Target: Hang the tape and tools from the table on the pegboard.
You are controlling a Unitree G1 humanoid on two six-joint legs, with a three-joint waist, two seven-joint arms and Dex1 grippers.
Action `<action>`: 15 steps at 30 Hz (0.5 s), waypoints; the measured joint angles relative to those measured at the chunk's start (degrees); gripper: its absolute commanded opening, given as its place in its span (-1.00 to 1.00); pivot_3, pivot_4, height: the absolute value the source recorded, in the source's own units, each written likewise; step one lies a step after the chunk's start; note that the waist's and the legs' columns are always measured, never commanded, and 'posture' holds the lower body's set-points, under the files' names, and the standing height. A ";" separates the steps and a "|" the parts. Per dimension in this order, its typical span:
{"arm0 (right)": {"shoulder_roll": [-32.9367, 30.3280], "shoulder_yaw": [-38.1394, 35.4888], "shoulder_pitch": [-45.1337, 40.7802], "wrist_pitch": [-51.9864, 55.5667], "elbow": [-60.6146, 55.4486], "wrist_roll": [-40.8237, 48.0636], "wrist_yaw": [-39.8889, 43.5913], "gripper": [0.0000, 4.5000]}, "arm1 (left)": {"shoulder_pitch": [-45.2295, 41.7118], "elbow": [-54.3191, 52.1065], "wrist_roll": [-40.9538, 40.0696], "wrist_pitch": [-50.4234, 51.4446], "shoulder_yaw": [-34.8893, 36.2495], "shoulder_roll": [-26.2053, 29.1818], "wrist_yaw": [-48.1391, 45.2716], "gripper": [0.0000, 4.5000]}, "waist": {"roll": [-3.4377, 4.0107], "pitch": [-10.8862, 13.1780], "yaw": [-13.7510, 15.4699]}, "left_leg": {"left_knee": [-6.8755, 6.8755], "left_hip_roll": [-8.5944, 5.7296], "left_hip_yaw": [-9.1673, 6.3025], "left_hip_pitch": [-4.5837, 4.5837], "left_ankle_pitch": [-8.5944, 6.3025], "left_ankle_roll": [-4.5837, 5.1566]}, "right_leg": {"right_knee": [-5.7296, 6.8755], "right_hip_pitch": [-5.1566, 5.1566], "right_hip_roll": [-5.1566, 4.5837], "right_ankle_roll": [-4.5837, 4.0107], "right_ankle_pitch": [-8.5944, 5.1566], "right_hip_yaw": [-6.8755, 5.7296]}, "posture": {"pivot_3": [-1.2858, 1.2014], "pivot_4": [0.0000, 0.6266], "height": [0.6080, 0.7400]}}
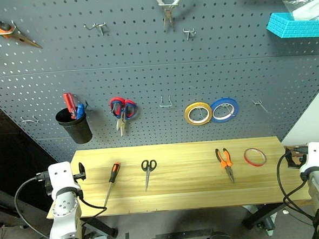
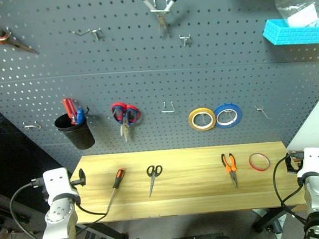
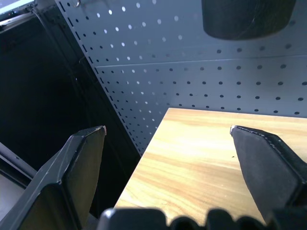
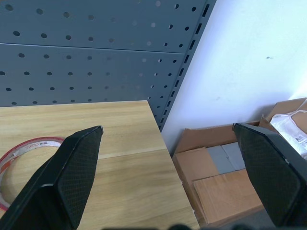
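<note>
On the desk point(image 1: 185, 191) lay the screwdriver point(image 1: 112, 182), scissors point(image 1: 148, 172), pliers point(image 1: 225, 163) and red tape point(image 1: 255, 157), its small print too blurry to read. Both claws point(image 3: 168, 132) point(image 4: 168, 129) stood wide and empty.

3 tape rolls point(image 1: 255, 157), 2 scissors point(image 1: 148, 170), 3 pliers point(image 1: 225, 162), 1 screwdriver point(image 1: 112, 182) on the desk, 1 cup point(image 1: 76, 126).

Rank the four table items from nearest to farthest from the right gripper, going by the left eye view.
From the right gripper, off the table's right end:
1. Red tape, at the right end, closest.
2. Pliers, just left of the tape.
3. Scissors, left of centre.
4. Screwdriver, farthest, near the left end.
</note>
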 measured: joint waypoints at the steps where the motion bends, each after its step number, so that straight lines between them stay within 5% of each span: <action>1: -0.01 0.00 0.02 0.00 0.00 0.00 -0.05 1.00 | 0.02 0.09 0.01 0.00 0.03 0.14 0.01 0.99 | 0.00 0.00 0.00 | 0.00 0.00 0.01 0.00 0.00 0.00 | 0.00 0.00 0.00 0.00 0.00 0.01 | 0.02 -0.97 1.00; 15: -0.44 0.86 4.06 3.67 -4.02 -0.26 0.33 1.00 | 0.69 -5.01 -1.18 1.37 -0.25 0.67 -1.75 0.99 | -0.07 0.13 -0.17 | 0.01 0.08 0.74 -0.01 -0.09 0.14 | 0.10 -0.09 0.11 0.10 0.06 0.78 | 0.00 -0.85 1.00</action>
